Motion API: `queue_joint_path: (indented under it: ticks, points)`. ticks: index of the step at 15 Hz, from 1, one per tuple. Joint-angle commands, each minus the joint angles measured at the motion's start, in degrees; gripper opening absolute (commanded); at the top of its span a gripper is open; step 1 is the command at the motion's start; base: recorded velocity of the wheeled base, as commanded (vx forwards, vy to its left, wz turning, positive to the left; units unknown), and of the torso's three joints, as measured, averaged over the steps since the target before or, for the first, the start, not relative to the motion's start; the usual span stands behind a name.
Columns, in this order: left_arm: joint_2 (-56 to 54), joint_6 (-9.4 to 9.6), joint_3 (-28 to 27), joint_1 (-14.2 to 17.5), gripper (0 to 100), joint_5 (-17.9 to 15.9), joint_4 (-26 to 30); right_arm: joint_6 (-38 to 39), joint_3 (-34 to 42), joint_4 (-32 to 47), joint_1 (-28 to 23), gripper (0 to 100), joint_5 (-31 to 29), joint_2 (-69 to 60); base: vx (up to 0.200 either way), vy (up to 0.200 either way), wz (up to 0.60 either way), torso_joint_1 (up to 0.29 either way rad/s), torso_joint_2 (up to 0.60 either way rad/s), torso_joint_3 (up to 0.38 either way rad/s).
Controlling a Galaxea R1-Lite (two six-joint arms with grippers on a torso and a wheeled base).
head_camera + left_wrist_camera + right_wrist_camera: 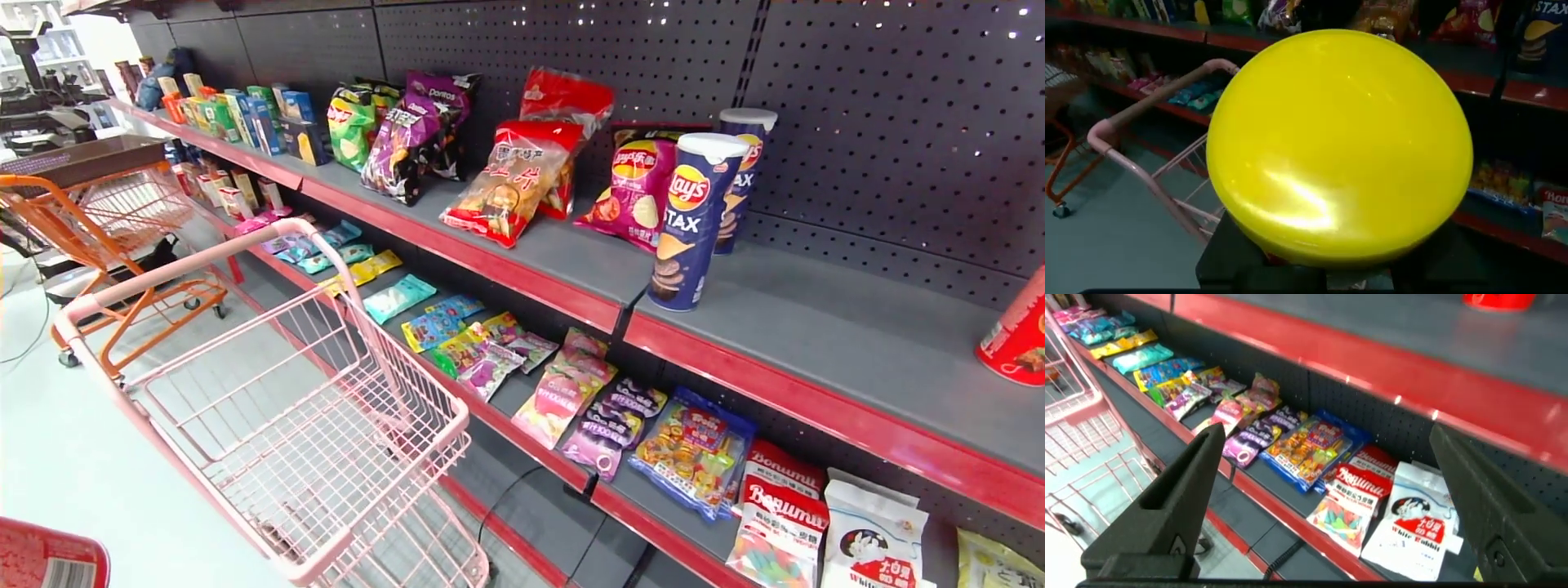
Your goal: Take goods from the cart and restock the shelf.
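Note:
A red can [45,562] with a broad yellow lid [1339,147] is held up close in the left wrist view, with my left gripper [1331,273] shut on its body below the lid. In the head view it sits at the lower left, beside the pink cart [310,425], whose wire basket looks bare. My right gripper [1327,441] stands open with nothing between its fingers, in front of the lower shelf [1266,510] and its candy bags. The upper shelf [816,335] carries two tall blue chip cans [694,220] and a red can [1016,335] at the far right.
Chip bags [506,184] and small boxes [245,118] line the upper shelf to the left. A bare grey stretch lies between the blue cans and the red can. An orange cart [122,220] stands behind the pink one. A black cable [522,490] runs along the floor under the shelf.

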Motion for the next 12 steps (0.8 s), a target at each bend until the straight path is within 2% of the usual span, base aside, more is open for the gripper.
queue_joint_path:
  ticks: [1,4,7,9,10,12]
  points:
    - [-1.4,0.17,1.6,0.0,0,0.0,0.0,0.0,0.0,0.1,0.1,100,0.0,0.0,0.000,0.000,0.00,0.266,-0.62,-0.364]
    - [-2.3,1.40,1.9,0.2,0,0.4,0.9,0.0,0.0,0.0,0.1,100,0.0,0.0,0.000,0.000,0.00,0.198,-0.47,-0.279]
    - [-2.4,1.57,2.4,0.2,0,0.4,0.9,0.1,0.0,0.0,0.1,100,0.0,0.0,0.000,0.000,0.00,0.168,-0.39,-0.227]
    - [-3.2,2.19,2.7,0.4,0,1.1,0.9,0.2,0.0,0.0,0.0,100,0.0,0.0,0.000,0.000,0.00,0.056,-0.12,-0.063]
    - [-3.8,3.68,2.8,0.5,0,1.7,1.2,0.0,0.0,0.0,0.0,100,0.0,0.0,0.000,0.000,-0.60,0.017,-0.02,-0.022]
    - [-3.9,4.12,2.9,0.5,0,1.8,1.9,0.2,0.0,0.0,0.0,100,0.0,0.0,0.000,0.000,-0.60,0.010,0.00,-0.005]
